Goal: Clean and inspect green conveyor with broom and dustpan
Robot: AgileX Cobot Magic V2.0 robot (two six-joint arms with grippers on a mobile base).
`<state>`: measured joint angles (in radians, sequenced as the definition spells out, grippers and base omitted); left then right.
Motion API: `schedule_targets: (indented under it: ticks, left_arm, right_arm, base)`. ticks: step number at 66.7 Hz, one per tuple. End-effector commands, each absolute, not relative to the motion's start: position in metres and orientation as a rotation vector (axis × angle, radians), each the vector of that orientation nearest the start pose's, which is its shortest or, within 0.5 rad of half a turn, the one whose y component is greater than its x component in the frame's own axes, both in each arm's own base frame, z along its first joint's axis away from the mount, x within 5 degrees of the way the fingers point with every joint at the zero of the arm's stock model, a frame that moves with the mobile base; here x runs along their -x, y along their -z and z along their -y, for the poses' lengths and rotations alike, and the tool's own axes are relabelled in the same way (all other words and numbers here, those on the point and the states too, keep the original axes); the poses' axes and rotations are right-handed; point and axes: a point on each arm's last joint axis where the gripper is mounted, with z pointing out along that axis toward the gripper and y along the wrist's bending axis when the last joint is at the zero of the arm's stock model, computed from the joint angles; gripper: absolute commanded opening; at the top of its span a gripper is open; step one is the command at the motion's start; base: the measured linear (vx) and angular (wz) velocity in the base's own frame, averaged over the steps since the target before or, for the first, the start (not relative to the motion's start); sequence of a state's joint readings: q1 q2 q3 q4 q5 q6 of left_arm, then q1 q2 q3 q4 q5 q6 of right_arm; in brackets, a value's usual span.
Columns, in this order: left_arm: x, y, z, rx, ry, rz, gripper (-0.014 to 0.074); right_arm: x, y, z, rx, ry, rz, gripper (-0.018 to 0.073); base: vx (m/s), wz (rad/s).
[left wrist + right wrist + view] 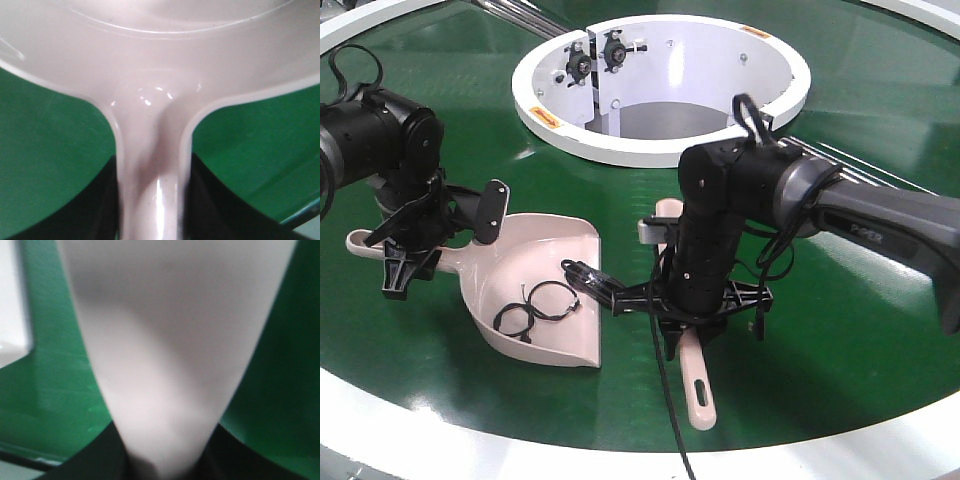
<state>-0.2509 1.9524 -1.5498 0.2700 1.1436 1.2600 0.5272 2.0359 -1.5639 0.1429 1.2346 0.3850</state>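
The pale pink dustpan (535, 290) rests on the green conveyor (840, 320), its open lip facing right, with black wire loops (542, 305) inside. My left gripper (408, 262) is shut on the dustpan's handle; the left wrist view shows the handle (150, 165) running between the jaws of the gripper (152, 220). My right gripper (688, 325) is shut on the pale pink broom (698, 385), whose slotted handle end points toward the front rim. In the right wrist view the broom (170, 340) fills the space between the jaws of the gripper (165, 460). The bristles are hidden behind the arm.
The white ring of the central opening (660, 150) stands behind both arms. The white outer rim (520, 450) runs along the front. A black cable (668, 400) hangs from the right arm across the belt. Chrome rails (860, 170) lie at the right rear.
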Motion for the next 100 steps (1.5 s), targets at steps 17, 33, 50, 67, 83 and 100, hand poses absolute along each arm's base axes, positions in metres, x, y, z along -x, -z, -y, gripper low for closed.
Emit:
schedule_targets:
  ticks: [17, 33, 50, 67, 83, 100]
  left_arm:
    - [-0.386, -0.251, 0.082, 2.284, 0.471, 2.136, -0.0006]
    - [-0.386, -0.251, 0.082, 2.284, 0.471, 2.136, -0.0006]
    - [-0.386, -0.251, 0.082, 2.284, 0.471, 2.136, -0.0006]
    - [-0.386, -0.251, 0.082, 2.284, 0.471, 2.136, -0.0006]
    - [-0.386, -0.251, 0.082, 2.284, 0.471, 2.136, -0.0006]
    - [-0.386, -0.251, 0.082, 2.284, 0.471, 2.136, -0.0006]
  right_arm:
    - [-0.337, -0.19, -0.213, 0.14, -0.2, -3.313, -0.0001]
    - [-0.344, -0.188, -0.23, 0.178, -0.261, -3.298, -0.0001]
    - [-0.353, -0.188, -0.263, 0.197, -0.431, -3.276, -0.0001]
    - [-0.357, -0.198, -0.292, 0.391, -0.576, -3.187, -0.0001]
    - [-0.359, -0.247, -0.314, 0.581, -0.741, -2.977, -0.0001]
    - [-0.354, -0.282, -0.303, 0.619, -0.668, -2.874, -0.0001]
  base:
    - [0.0, 0.0]
    - [0.0, 0.0]
    - [0.0, 0.0]
    - [0.0, 0.0]
    - [0.0, 0.0]
    - [0.0, 0.0]
